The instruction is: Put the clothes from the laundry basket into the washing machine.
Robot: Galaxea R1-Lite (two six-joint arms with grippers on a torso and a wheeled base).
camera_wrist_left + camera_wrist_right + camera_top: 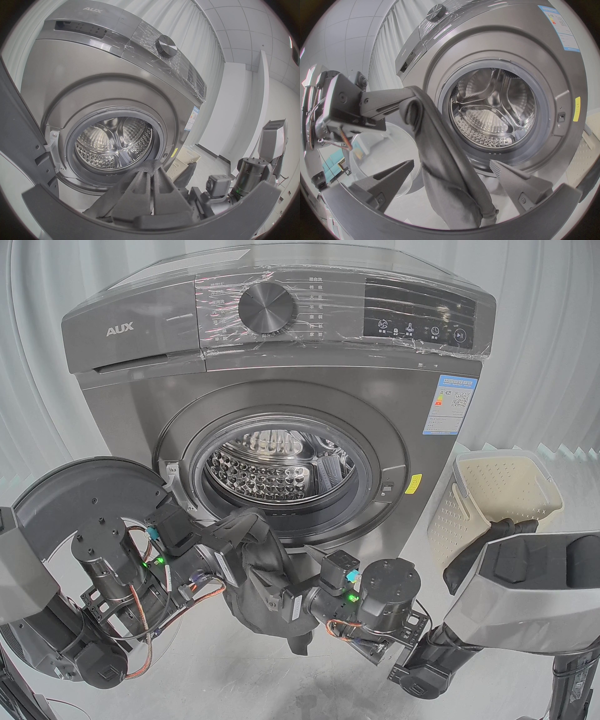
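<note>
Far ahead of the left claw (153,171), pale pleated curtains (550,365) hang down to the floor and wrap round to both sides of it. Beneath the claw lies a smooth, glossy grey floor (206,671) under soft, even light. Above the claw and off to its right runs a ceiling of square panels (250,34), meeting a plain white wall (228,109) with a dark skirting (212,152) along its foot.

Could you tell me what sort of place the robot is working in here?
Likely a staged laundry corner, not a home: a film-wrapped washing machine, a laundry basket beside it, white curtains behind.
</note>
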